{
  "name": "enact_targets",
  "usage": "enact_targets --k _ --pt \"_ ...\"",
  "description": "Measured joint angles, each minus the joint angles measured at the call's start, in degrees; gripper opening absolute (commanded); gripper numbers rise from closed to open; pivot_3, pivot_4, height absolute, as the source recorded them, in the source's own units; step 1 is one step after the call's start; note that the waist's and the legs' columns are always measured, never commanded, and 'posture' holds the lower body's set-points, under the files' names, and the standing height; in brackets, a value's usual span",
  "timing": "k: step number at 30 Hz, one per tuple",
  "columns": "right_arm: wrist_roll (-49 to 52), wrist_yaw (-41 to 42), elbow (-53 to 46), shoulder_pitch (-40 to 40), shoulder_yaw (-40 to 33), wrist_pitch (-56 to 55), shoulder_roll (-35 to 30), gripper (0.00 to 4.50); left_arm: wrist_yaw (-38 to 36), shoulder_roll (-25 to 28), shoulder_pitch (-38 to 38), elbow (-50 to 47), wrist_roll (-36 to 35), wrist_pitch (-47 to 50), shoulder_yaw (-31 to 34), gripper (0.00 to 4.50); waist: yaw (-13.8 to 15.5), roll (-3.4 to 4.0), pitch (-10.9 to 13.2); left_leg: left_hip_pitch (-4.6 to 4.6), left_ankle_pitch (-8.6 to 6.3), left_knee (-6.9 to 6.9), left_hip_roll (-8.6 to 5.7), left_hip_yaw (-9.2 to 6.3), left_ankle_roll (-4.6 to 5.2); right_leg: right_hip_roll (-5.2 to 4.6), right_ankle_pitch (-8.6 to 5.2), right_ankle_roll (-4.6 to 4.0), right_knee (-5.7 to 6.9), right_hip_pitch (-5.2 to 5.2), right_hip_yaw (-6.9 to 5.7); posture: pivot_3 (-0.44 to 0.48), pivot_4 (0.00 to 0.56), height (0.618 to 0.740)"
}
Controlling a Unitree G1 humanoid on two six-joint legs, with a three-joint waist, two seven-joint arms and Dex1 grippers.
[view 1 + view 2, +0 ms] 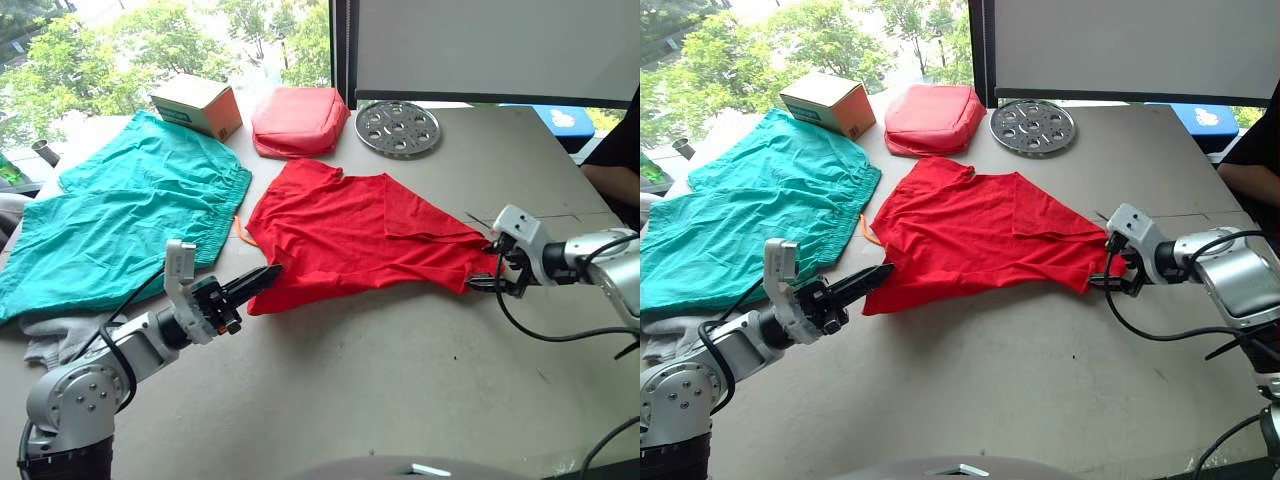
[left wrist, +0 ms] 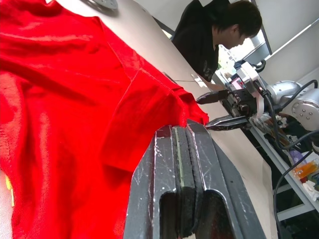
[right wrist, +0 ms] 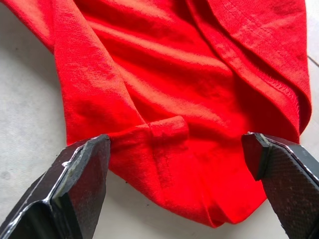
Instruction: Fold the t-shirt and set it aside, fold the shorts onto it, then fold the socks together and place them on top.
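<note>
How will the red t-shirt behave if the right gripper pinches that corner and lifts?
Probably floppy: the t-shirt lies creased and bunched at the corner between the open right gripper fingers, so it should drape and trail. It looks thin and light. Its folded layers may separate, so one pinch might catch only the top layer.

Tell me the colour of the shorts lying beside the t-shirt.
Teal-green shorts, with an orange drawstring; clearest in the left eye view.
</note>
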Motion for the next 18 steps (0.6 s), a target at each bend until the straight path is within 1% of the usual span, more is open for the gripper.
enact_targets --k 4,9,11,12,14,15,16,17,18 --pt "-2.82 2.95 3.76 -2.23 4.07 -2.63 0.7 4.5 -0.17 0.0 0.07 0.01 0.05 -0.12 -0.06 0.04 -0.12 0.03 0.02 0.02 0.0 0.03 0.0 0.05 0.0 0.0 0.0 0.01 0.03 0.0 0.04 0.0 0.15 0.74" --pt "-4.22 6.82 4.86 -3.84 5.83 -3.02 0.66 4.5 -0.17 -0.01 0.85 0.01 0.06 -0.69 -0.05 0.04 -0.06 0.02 0.01 0.02 0.0 0.01 0.0 0.02 0.0 0.02 0.0 0.0 0.03 0.0 0.02 0.0 0.15 0.74" --pt "-4.37 7.56 4.85 -3.8 5.96 -2.9 0.75 3.91 -0.15 -0.01 1.35 -0.01 0.06 -0.88 -0.04 0.0 -0.05 0.03 0.02 0.01 0.0 0.01 0.0 0.02 0.0 0.01 0.0 0.0 0.02 0.0 0.02 0.0 0.15 0.74" --pt "-4.37 7.61 4.85 -3.79 5.92 -2.81 0.78 3.69 -0.14 -0.01 1.42 -0.02 0.06 -0.9 -0.04 0.0 -0.05 0.03 0.02 0.01 0.0 0.02 0.0 0.02 0.0 0.01 0.0 0.0 0.02 0.0 0.02 0.0 0.15 0.74" --pt "-4.02 7.71 4.46 -3.57 5.47 -2.47 1.0 2.88 -0.13 -0.01 2.2 -0.27 0.06 -1.21 0.0 0.0 -0.09 0.03 0.01 0.02 0.0 0.02 0.0 0.03 0.0 -0.01 0.0 0.0 0.03 0.0 0.04 0.0 0.15 0.74" --pt "-3.8 7.83 4.06 -3.21 5.4 -2.3 0.99 2.17 -0.13 -0.01 2.49 -0.36 0.05 -1.28 0.01 0.0 -0.05 0.03 0.02 0.02 0.0 0.02 0.0 0.02 0.0 -0.01 0.0 0.0 0.03 0.0 0.03 0.0 0.15 0.74" --pt "-3.67 7.93 3.68 -2.82 5.36 -2.13 0.98 1.86 -0.12 -0.01 2.55 -0.36 0.05 -1.35 0.02 0.0 0.0 0.02 0.01 0.02 0.0 0.02 0.0 0.01 0.0 -0.01 0.0 0.0 0.03 0.0 0.01 0.0 0.15 0.74" --pt "-3.55 7.98 3.25 -2.4 5.35 -1.96 0.98 1.24 -0.11 -0.01 2.56 -0.38 0.05 -1.49 0.02 0.0 0.02 0.03 0.02 0.02 0.0 0.02 0.0 0.0 0.0 -0.01 0.0 0.0 0.03 0.0 0.01 0.0 0.15 0.74" --pt "-3.46 8.01 3.09 -2.11 5.35 -1.88 0.97 0.96 -0.09 -0.01 2.56 -0.41 0.05 -1.58 0.02 0.0 0.01 0.03 0.02 0.02 0.0 0.02 0.0 0.01 0.0 -0.01 0.0 0.0 0.03 0.0 0.02 0.0 0.15 0.74"
